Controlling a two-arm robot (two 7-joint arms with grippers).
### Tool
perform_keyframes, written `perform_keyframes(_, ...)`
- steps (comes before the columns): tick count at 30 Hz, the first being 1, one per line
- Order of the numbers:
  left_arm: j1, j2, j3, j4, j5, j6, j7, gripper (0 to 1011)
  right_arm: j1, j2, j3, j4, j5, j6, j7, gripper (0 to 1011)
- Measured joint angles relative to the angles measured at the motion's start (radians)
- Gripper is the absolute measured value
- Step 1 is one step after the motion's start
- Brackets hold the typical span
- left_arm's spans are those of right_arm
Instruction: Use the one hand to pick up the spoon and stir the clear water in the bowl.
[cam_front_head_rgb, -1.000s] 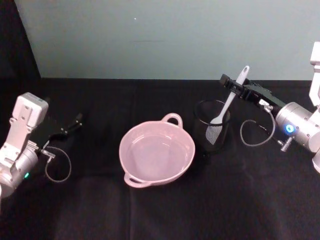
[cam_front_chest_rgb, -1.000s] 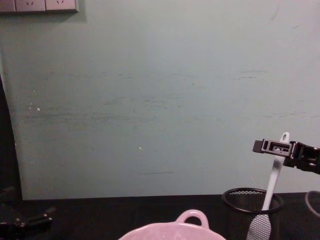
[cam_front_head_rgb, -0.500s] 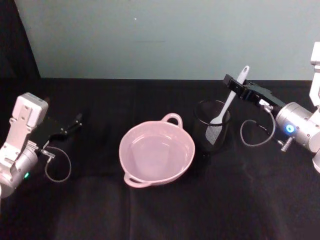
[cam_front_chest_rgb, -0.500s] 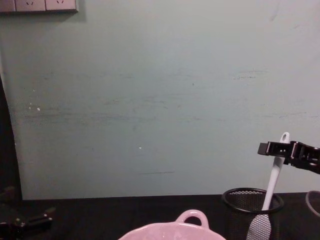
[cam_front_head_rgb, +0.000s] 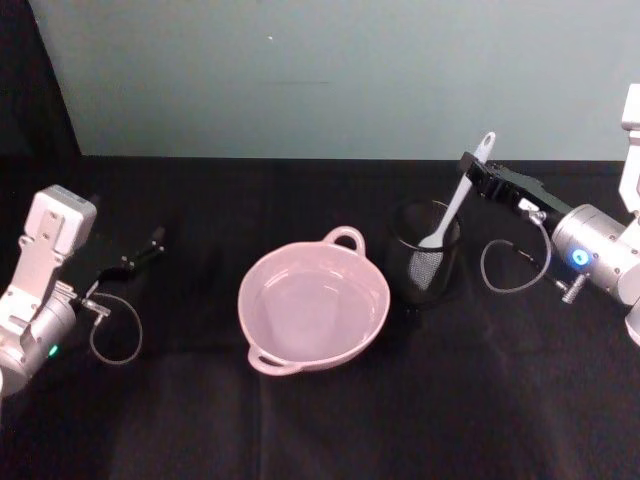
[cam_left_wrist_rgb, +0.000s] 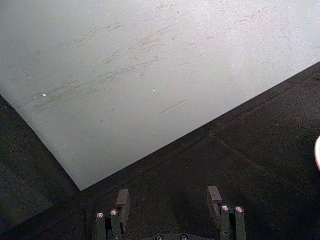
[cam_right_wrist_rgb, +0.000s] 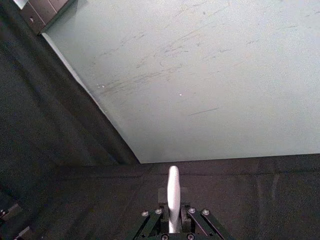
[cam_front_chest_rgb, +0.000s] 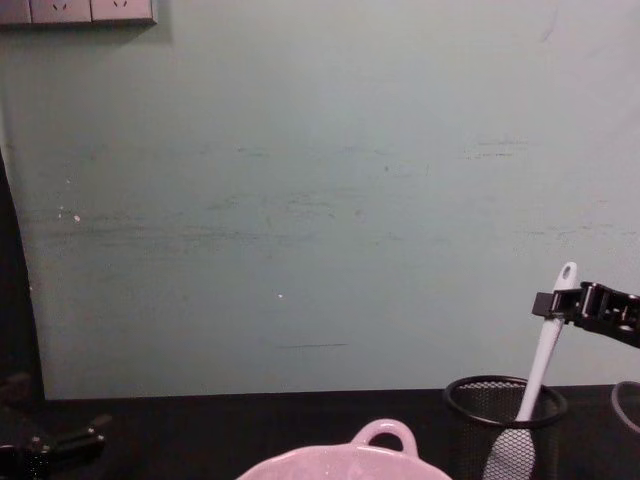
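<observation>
The white spoon (cam_front_head_rgb: 461, 193) stands tilted in the black mesh cup (cam_front_head_rgb: 425, 264), blade down inside it. My right gripper (cam_front_head_rgb: 472, 170) reaches in from the right and is shut on the upper handle, just below the handle's end. In the right wrist view the spoon (cam_right_wrist_rgb: 173, 196) sits pinched between the fingers. From the chest, the spoon (cam_front_chest_rgb: 543, 352) leans up to the right gripper (cam_front_chest_rgb: 552, 303) above the cup (cam_front_chest_rgb: 505, 425). The pink bowl (cam_front_head_rgb: 372, 322) with clear water sits left of the cup. My left gripper (cam_front_head_rgb: 147, 248) rests open at the far left.
A black cloth covers the table up to a pale green wall. Cable loops hang by both wrists, one (cam_front_head_rgb: 512, 268) just right of the cup. The bowl's loop handle (cam_front_chest_rgb: 383, 435) shows at the chest view's lower edge. Open cloth lies in front of the bowl.
My right gripper has stayed in place and closed on the spoon's handle. The handle now leans more to the right. The left arm has not moved.
</observation>
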Motion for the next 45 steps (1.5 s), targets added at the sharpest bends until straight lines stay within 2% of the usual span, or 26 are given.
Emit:
perform_keyframes(3,0.000,0.000,0.000,0.000,0.000,0.000,0.000,1011,0.000,0.000,0.000,0.000,0.000,0.000,0.000,116)
perform_keyframes(13,0.000,0.000,0.000,0.000,0.000,0.000,0.000,1011,-0.002,0.002,0.000,-0.005,-0.006,-0.007,0.001,116)
perform_keyframes(20,0.000,0.000,0.000,0.000,0.000,0.000,0.000,1011,-0.024,0.019,0.005,-0.063,-0.062,-0.051,0.001,116)
perform_keyframes(28,0.000,0.000,0.000,0.000,0.000,0.000,0.000,1011,-0.031,0.042,0.019,-0.133,-0.096,-0.038,0.008,116)
perform_keyframes(39,0.000,0.000,0.000,0.000,0.000,0.000,0.000,1011,-0.002,0.076,0.007,-0.209,-0.180,-0.029,0.040,116)
perform_keyframes(45,0.000,0.000,0.000,0.000,0.000,0.000,0.000,1011,0.006,0.085,0.006,-0.245,-0.212,-0.031,0.054,116)
